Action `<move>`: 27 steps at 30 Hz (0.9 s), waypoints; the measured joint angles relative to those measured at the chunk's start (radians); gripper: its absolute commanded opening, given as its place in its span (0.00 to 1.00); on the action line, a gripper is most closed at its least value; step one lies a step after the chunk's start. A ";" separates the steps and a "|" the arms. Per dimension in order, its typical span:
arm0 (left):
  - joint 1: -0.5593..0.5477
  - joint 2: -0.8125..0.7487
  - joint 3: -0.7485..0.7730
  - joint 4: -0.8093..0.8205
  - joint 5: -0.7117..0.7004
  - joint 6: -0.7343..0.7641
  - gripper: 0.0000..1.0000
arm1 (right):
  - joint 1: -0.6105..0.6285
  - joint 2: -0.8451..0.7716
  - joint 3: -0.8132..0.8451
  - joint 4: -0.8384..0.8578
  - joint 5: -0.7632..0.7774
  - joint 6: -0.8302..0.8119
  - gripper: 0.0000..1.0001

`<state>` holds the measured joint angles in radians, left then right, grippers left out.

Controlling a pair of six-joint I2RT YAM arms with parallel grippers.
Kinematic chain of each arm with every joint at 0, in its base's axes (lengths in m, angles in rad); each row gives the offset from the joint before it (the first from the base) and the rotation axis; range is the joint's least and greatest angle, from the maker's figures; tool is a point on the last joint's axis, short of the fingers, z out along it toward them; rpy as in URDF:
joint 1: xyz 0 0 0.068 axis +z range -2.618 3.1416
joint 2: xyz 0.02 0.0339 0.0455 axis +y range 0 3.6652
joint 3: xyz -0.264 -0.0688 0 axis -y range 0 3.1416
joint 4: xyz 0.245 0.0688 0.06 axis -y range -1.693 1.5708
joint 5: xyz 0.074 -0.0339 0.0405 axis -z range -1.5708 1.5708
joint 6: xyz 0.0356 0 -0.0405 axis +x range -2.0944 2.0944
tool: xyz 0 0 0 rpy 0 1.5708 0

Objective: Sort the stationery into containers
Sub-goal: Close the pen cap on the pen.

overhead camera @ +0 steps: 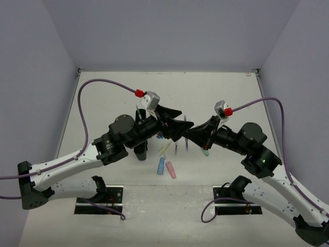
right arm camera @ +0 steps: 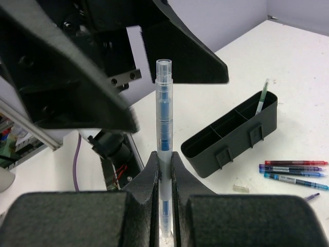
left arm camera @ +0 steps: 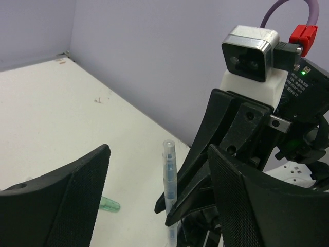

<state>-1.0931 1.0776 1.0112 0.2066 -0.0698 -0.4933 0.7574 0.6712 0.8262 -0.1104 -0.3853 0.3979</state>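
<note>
The clear blue pen (right arm camera: 163, 118) stands upright in mid-air, its lower barrel pinched between the closed fingers of the right tool (right arm camera: 163, 165). It looks light, stiff and smooth, so it may swivel. A hold across the barrel just above that grip seems safest. The left tool (left arm camera: 159, 200) hangs spread wide, a finger on either side of the pen's upper end, clear of it. To the left of the right tool, the black organiser (right arm camera: 241, 144) sits on the table (right arm camera: 288, 62), with loose pens (right arm camera: 295, 172) beside it.
</note>
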 measured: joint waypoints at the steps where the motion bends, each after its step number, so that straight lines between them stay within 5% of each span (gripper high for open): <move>1: 0.000 -0.001 0.009 -0.009 -0.005 0.008 0.57 | 0.000 0.000 -0.001 0.000 -0.002 0.000 0.00; 6: 0.000 -0.005 0.039 -0.029 -0.013 0.034 0.35 | 0.000 0.001 -0.002 0.000 -0.017 -0.007 0.00; 10: 0.000 -0.004 0.044 -0.045 -0.005 0.041 0.29 | 0.000 0.001 -0.002 -0.001 -0.026 -0.009 0.00; 15: 0.000 0.003 0.044 -0.052 0.018 0.038 0.00 | 0.000 0.003 -0.002 -0.006 -0.025 -0.015 0.00; 27: 0.017 0.009 -0.039 0.086 0.032 -0.041 0.00 | 0.008 0.015 0.020 -0.040 0.066 -0.023 0.00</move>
<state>-1.0765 1.0866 0.9724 0.2926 -0.0382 -0.5343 0.7654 0.6858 0.8465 -0.1505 -0.3191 0.3744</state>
